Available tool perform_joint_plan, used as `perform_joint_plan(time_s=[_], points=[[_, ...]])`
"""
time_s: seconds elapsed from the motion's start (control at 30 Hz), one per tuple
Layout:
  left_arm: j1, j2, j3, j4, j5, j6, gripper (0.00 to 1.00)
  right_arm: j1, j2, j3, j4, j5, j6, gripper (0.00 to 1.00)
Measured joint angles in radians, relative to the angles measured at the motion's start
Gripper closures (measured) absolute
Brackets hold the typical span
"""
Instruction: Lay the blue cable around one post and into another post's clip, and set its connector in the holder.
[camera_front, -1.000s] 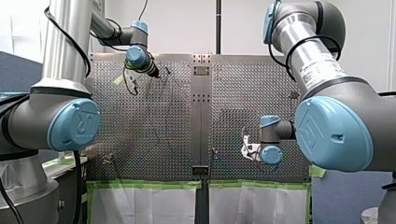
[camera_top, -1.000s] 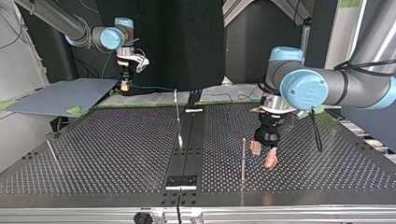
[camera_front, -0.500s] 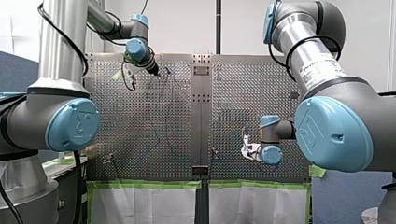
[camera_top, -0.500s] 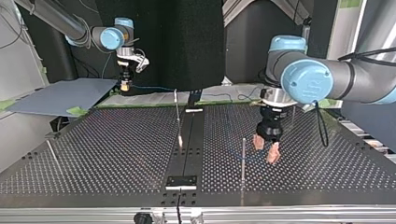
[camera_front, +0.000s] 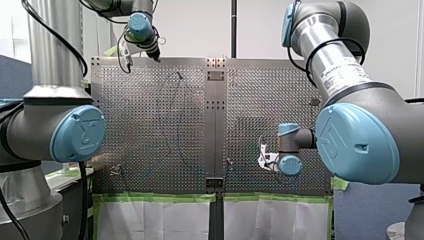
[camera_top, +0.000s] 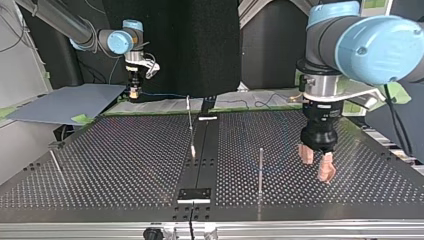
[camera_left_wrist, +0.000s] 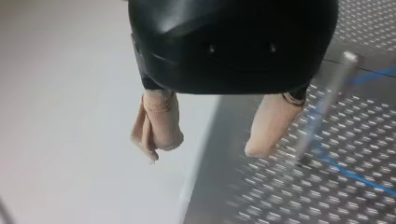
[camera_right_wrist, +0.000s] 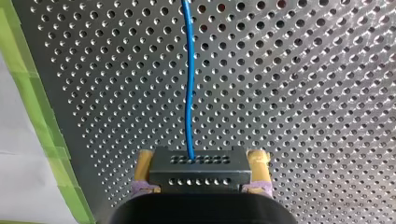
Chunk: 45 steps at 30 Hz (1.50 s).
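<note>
Lifted and drawn back since a second ago, my left gripper (camera_top: 316, 162) has left the slim upright metal post (camera_top: 260, 170) it was working beside and now hangs above the perforated metal table (camera_top: 125, 160), nearer the top view's right.

The thin blue cable (camera_left_wrist: 355, 175) lies on the table and passes close by that post's foot in the left wrist view. I cannot tell whether it wraps fully around. Its other end runs straight into the black rectangular connector (camera_right_wrist: 198, 169), which is pinched between the yellow pads of my right gripper (camera_right_wrist: 201, 163), low over the table beside the green tape (camera_right_wrist: 28, 84). That arm has not shifted.

My left gripper's beige-padded fingers (camera_left_wrist: 159, 126) stand well apart with nothing between them. I take the retreat to mean the routing around this post is finished. By my judgement, the clip on another post and seating the connector are still to do.
</note>
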Motion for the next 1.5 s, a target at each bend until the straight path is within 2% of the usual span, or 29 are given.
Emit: perform_joint_plan(time_s=[0.13, 0.3, 0.57, 0.67, 1.07, 1.5], points=[[-0.008, 0.028, 0.045, -0.045, -0.006, 0.045, 0.00, 0.003, 0.000, 0.000, 0.005, 0.000, -0.002, 0.82], [-0.044, 0.000, 0.101, -0.102, -0.005, 0.102, 0.00, 0.006, 0.000, -0.001, 0.009, 0.000, -0.004, 0.82], [-0.126, -0.061, 0.132, -0.190, -0.077, 0.190, 0.00, 0.007, -0.001, -0.003, 0.014, 0.000, -0.006, 0.82], [-0.138, -0.066, 0.132, -0.221, -0.089, 0.221, 0.00, 0.008, -0.001, -0.004, 0.018, 0.000, -0.007, 0.82], [-0.143, -0.070, 0.133, -0.311, -0.084, 0.326, 0.00, 0.012, -0.001, -0.006, 0.024, 0.000, -0.009, 0.82], [-0.141, -0.070, 0.133, -0.314, -0.082, 0.336, 0.00, 0.012, -0.001, -0.007, 0.022, 0.000, -0.009, 0.82]])
